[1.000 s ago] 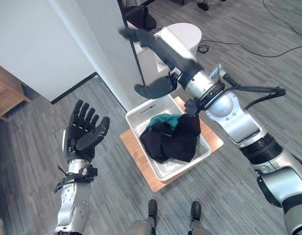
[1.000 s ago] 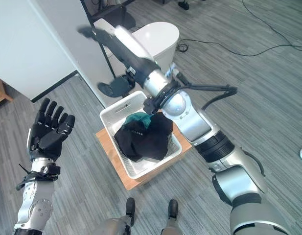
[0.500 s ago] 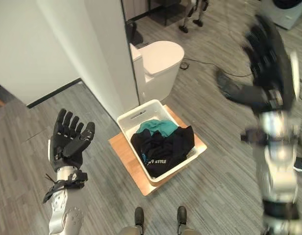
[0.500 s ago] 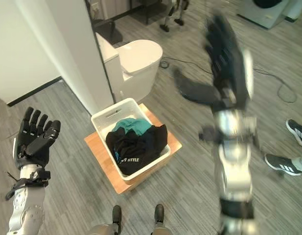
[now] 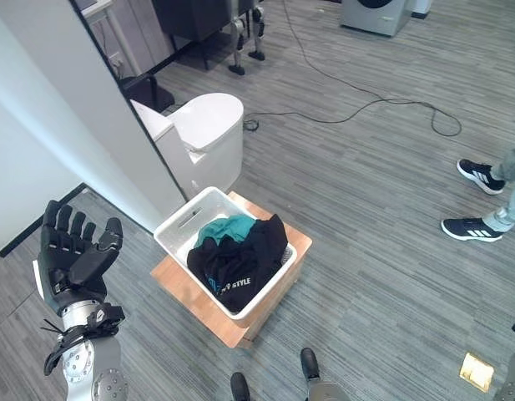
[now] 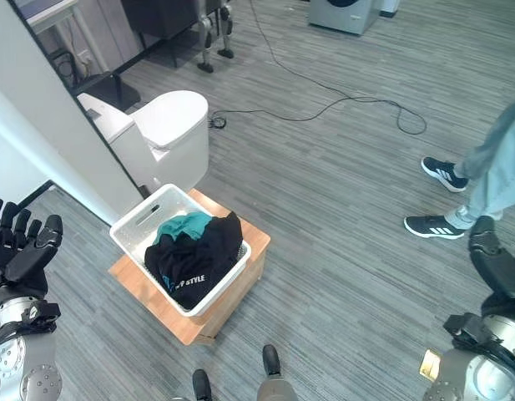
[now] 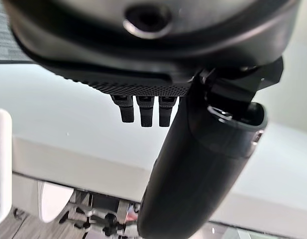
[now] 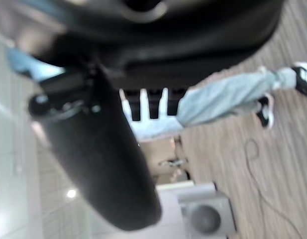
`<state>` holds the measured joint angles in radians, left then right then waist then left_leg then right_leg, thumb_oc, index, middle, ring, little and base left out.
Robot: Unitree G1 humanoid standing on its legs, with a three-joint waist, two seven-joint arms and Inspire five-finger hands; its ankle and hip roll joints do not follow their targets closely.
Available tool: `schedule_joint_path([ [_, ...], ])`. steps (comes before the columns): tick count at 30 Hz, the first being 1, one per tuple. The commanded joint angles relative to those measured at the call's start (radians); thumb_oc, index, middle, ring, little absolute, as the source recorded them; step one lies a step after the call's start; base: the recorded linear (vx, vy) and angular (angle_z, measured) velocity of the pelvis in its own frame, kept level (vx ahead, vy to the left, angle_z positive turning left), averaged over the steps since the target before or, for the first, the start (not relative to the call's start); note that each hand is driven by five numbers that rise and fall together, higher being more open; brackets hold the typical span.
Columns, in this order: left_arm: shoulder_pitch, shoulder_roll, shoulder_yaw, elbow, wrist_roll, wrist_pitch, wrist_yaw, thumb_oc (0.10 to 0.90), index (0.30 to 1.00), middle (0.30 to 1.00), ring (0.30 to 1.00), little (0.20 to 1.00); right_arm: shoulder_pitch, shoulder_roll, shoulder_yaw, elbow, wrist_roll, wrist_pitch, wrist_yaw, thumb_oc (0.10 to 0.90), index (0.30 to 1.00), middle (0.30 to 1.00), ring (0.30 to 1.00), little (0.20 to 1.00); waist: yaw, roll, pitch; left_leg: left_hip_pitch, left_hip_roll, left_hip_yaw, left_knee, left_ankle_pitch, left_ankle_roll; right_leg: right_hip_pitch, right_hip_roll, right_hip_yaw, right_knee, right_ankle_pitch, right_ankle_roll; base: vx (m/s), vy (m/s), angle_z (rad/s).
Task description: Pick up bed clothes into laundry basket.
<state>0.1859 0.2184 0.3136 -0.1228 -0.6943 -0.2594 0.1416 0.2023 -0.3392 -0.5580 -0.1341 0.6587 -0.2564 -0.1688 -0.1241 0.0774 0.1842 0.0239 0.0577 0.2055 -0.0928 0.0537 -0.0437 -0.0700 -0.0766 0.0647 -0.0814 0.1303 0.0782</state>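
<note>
Black cloth with a teal piece beside it: the clothes (image 5: pixel 236 259) lie heaped in the white laundry basket (image 5: pixel 178 230), the black garment draped over the right-hand rim, the teal one tucked toward the far side. The basket sits on a low wooden platform (image 5: pixel 178 292) on the grey plank floor (image 5: pixel 366 192).

Handling, judged from the look of it: soft, limp, light fabric with no stiffness. It will sag and trail from any single pinch and could snag on the basket's slotted wall. Not fragile, not slippery. If the overhanging fold needs tucking in, the best hold is a bunched handful at the thick middle of the heap rather than at a loose edge.

Task reads as essentially done; both garments are inside the basket.

Left hand (image 5: pixel 72 255) is raised beside the basket, well apart from it, palm up, fingers straight and spread, holding nothing. Right hand (image 6: pixel 491 263) is low at the far right, away from the basket; its wrist view shows fingers extended and empty.

Surroundings: a white toilet (image 5: pixel 199 134) just behind the basket against a white partition wall (image 5: pixel 65 134); a person's legs and shoes (image 5: pixel 482 200) stand to the right.
</note>
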Motion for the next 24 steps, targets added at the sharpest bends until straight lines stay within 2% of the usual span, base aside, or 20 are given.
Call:
schedule_joint_path([
  [1,-0.137,0.172,-0.015,-0.042,0.0,-0.118,-0.033,0.8,0.9,0.9,0.9,0.9,-0.096,-0.065,0.018,-0.099,-0.048,-0.071,0.065,0.8,0.9,0.9,0.9,0.9,0.009,-0.058,-0.046,-0.024,0.066,-0.103,0.026,0.01,-0.058,0.053,0.03,0.178,0.274,-0.292,0.013,-0.24,-0.169,0.7],
  [3,-0.152,0.182,-0.042,-0.028,-0.001,-0.115,-0.028,0.8,0.9,0.9,0.9,0.9,-0.109,-0.07,0.047,-0.095,-0.076,-0.076,0.061,0.8,0.9,0.9,0.9,0.9,0.025,-0.054,-0.047,-0.057,0.076,-0.172,0.052,0.025,-0.074,0.057,0.063,0.239,0.379,-0.346,-0.003,-0.19,-0.217,1.49],
  [5,-0.148,0.181,-0.064,0.002,0.014,-0.101,-0.019,0.8,0.9,0.9,0.9,0.9,-0.131,-0.087,0.076,-0.102,-0.101,-0.076,0.049,0.8,0.9,0.9,0.9,0.9,0.07,-0.06,-0.05,-0.106,0.072,-0.314,0.045,0.071,-0.087,0.105,0.085,0.275,0.415,-0.426,-0.029,-0.29,-0.258,1.39],
  [6,-0.148,0.181,-0.064,0.001,0.014,-0.1,-0.019,0.8,0.9,0.9,0.9,0.9,-0.131,-0.087,0.076,-0.102,-0.101,-0.076,0.049,0.8,0.9,0.9,0.9,0.9,0.066,-0.057,-0.048,-0.109,0.075,-0.321,0.042,0.084,-0.089,0.105,0.09,0.272,0.413,-0.419,-0.029,-0.43,-0.266,1.48],
  [7,-0.136,0.172,-0.055,0.001,0.024,-0.098,-0.016,0.8,0.9,0.9,0.9,0.9,-0.15,-0.095,0.11,-0.104,-0.106,-0.075,0.059,0.8,0.9,0.9,0.9,0.9,0.09,-0.06,-0.041,-0.143,0.092,-0.333,0.019,0.141,-0.121,0.14,0.092,0.242,0.338,-0.404,-0.038,-0.39,-0.213,1.42],
  [8,-0.13,0.169,-0.056,-0.004,0.03,-0.087,-0.019,0.8,0.9,0.9,0.9,0.9,-0.156,-0.106,0.124,-0.115,-0.112,-0.068,0.068,0.8,0.9,0.9,0.9,0.9,0.1,-0.064,-0.035,-0.173,0.092,-0.332,0.017,0.168,-0.128,0.146,0.09,0.223,0.321,-0.411,-0.041,-0.33,-0.217,1.14],
  [11,-0.129,0.167,-0.056,-0.006,0.03,-0.086,-0.019,0.8,0.9,0.9,0.9,0.9,-0.156,-0.107,0.124,-0.114,-0.112,-0.067,0.068,0.8,0.9,0.9,0.9,0.9,0.093,-0.063,-0.041,-0.177,0.091,-0.337,0.014,0.165,-0.129,0.146,0.089,0.215,0.316,-0.413,-0.043,-0.34,-0.14,0.85],
  [12,-0.117,0.146,-0.088,0.029,0.012,-0.08,-0.016,0.8,0.9,0.9,0.9,0.9,-0.256,-0.099,0.29,-0.115,-0.002,-0.069,0.134,0.8,0.9,0.9,0.9,0.9,0.136,-0.139,0.019,-0.211,0.094,-0.346,0.309,0.11,-0.105,0.108,0.068,0.146,0.22,-0.292,-0.061,-1.19,-0.538,0.7],
  [13,-0.123,0.148,-0.095,0.032,-0.005,-0.078,-0.031,0.8,0.9,0.9,0.9,0.9,-0.259,-0.087,0.325,-0.133,0.029,-0.071,0.173,0.8,0.9,0.9,0.9,0.9,0.12,-0.187,0.009,-0.193,0.115,-0.265,0.563,0.061,-0.081,0.104,0.037,0.078,0.154,-0.234,-0.077,-1.24,-0.523,1.22],
  [14,-0.123,0.15,-0.094,0.032,-0.006,-0.078,-0.032,0.8,0.9,0.9,0.9,0.9,-0.259,-0.086,0.325,-0.133,0.03,-0.072,0.175,0.8,0.9,0.9,0.9,0.9,0.117,-0.186,0.009,-0.203,0.117,-0.269,0.579,0.056,-0.08,0.105,0.038,0.076,0.149,-0.231,-0.075,-0.64,-0.301,1.4],
  [15,-0.16,0.164,-0.11,0.024,-0.013,-0.08,-0.037,0.8,0.9,0.9,0.9,0.9,-0.235,-0.072,0.334,-0.139,0.024,-0.074,0.175,0.8,0.9,0.9,0.9,0.9,0.09,-0.193,-0.012,-0.123,0.168,-0.178,0.696,0.042,-0.078,0.09,0.042,-0.019,0.131,-0.207,-0.088,-0.38,-0.118,1.31],
  [16,-0.168,0.162,-0.118,0.019,-0.013,-0.078,-0.041,0.8,0.9,0.9,0.9,0.9,-0.222,-0.063,0.331,-0.143,0.017,-0.073,0.174,0.8,0.9,0.9,0.9,0.9,0.075,-0.186,-0.023,-0.076,0.169,-0.159,0.691,0.036,-0.08,0.084,0.05,-0.055,0.127,-0.209,-0.089,-0.58,-0.129,1.33],
  [17,-0.212,0.148,-0.152,0.018,-0.015,-0.079,-0.056,0.8,0.9,0.9,0.9,0.9,-0.193,-0.057,0.316,-0.144,0.003,-0.074,0.182,0.8,0.9,0.9,0.9,0.9,0.023,-0.157,-0.058,0.076,0.183,-0.043,0.655,0.006,-0.1,0.05,0.072,-0.185,0.131,-0.216,-0.089,-0.41,0.013,1.46],
  [18,-0.259,0.137,-0.186,0.023,-0.029,-0.081,-0.069,0.8,0.9,0.9,0.9,0.9,-0.165,-0.048,0.29,-0.139,0.003,-0.084,0.176,0.8,0.9,0.9,0.9,0.9,-0.022,-0.134,-0.086,0.152,0.207,0.063,0.584,-0.02,-0.11,0.032,0.071,-0.273,0.134,-0.225,-0.083,-0.41,0.087,2.62],
  [19,-0.287,0.119,-0.217,0.04,-0.041,-0.08,-0.08,0.8,0.9,0.9,0.9,0.9,-0.136,-0.042,0.261,-0.138,-0.005,-0.094,0.17,0.8,0.9,0.9,0.9,0.9,-0.055,-0.113,-0.095,0.193,0.22,0.113,0.522,-0.05,-0.111,0.025,0.058,-0.34,0.142,-0.231,-0.074,-0.2,0.088,3.7],
  [20,-0.287,0.119,-0.217,0.041,-0.041,-0.08,-0.08,0.8,0.9,0.9,0.9,0.9,-0.136,-0.043,0.261,-0.138,-0.005,-0.094,0.17,0.8,0.9,0.9,0.9,0.9,-0.055,-0.113,-0.095,0.193,0.22,0.112,0.522,-0.05,-0.111,0.025,0.058,-0.341,0.142,-0.231,-0.074,-0.32,0.201,4.35],
  [21,-0.34,0.1,-0.254,0.051,-0.073,-0.08,-0.097,0.8,0.9,0.9,0.9,0.9,-0.08,-0.023,0.177,-0.137,-0.032,-0.116,0.143,0.8,0.9,0.9,0.9,0.9,-0.092,-0.083,-0.118,0.243,0.266,0.252,0.452,-0.082,-0.136,0.005,0.019,-0.469,0.142,-0.25,-0.063,-0.28,0.204,3.24],
  [22,-0.355,0.092,-0.275,0.056,-0.084,-0.082,-0.101,0.8,0.9,0.9,0.9,0.9,-0.058,-0.013,0.141,-0.136,-0.06,-0.129,0.114,0.8,0.9,0.9,0.9,0.9,-0.105,-0.071,-0.121,0.239,0.266,0.262,0.417,-0.11,-0.144,-0.003,-0.01,-0.527,0.15,-0.24,-0.054,-0.28,0.217,1.91],
  [23,-0.357,0.091,-0.28,0.058,-0.085,-0.083,-0.102,0.8,0.9,0.9,0.9,0.9,-0.055,-0.012,0.138,-0.139,-0.066,-0.13,0.109,0.8,0.9,0.9,0.9,0.9,-0.112,-0.069,-0.124,0.232,0.264,0.251,0.415,-0.111,-0.141,-0.004,-0.016,-0.54,0.153,-0.24,-0.049,-0.18,0.162,2.89],
  [24,-0.369,0.091,-0.293,0.045,-0.094,-0.086,-0.101,0.8,0.9,0.9,0.9,0.9,-0.042,0.005,0.108,-0.141,-0.078,-0.142,0.086,0.8,0.9,0.9,0.9,0.9,-0.122,-0.064,-0.121,0.23,0.273,0.297,0.395,-0.122,-0.143,-0.015,-0.045,-0.591,0.157,-0.229,-0.045,-0.22,0.188,3.27],
])
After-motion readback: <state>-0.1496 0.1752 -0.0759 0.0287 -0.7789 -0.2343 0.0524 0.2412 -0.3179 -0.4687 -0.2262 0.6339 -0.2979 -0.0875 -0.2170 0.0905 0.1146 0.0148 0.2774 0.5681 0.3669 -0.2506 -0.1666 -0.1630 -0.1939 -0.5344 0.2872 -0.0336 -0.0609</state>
